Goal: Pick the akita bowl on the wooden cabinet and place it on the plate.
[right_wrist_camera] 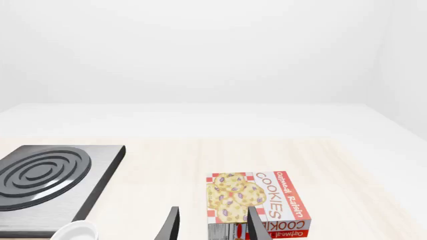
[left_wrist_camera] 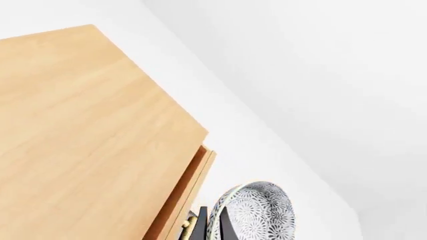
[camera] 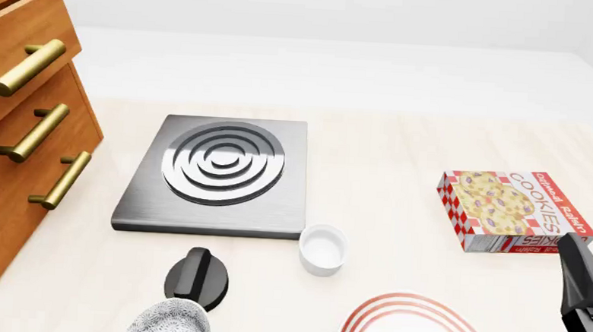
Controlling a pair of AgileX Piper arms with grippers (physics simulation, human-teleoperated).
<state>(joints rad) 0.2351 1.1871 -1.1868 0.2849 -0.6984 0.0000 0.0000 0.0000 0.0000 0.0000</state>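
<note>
Bowl (left_wrist_camera: 257, 212) first: in the left wrist view the speckled bowl sits tilted on edge with dark fingers (left_wrist_camera: 202, 226) of the left gripper (left_wrist_camera: 212, 227) on either side of its rim, apparently clamped on it, beside the wooden cabinet (left_wrist_camera: 87, 145). In the front view the same bowl (camera: 169, 323) hangs at the top left corner, above the cabinet (camera: 18, 144). The plate (camera: 415, 328) with red rings lies to its right, past the small white ramekin (camera: 322, 249). The left arm is the one carrying, so the coming move likely runs rightward toward the plate. The right gripper (right_wrist_camera: 212, 227) hangs with fingers parted and empty, above the cookie box (right_wrist_camera: 257, 200); the stove (camera: 220, 173) lies off to the left.
</note>
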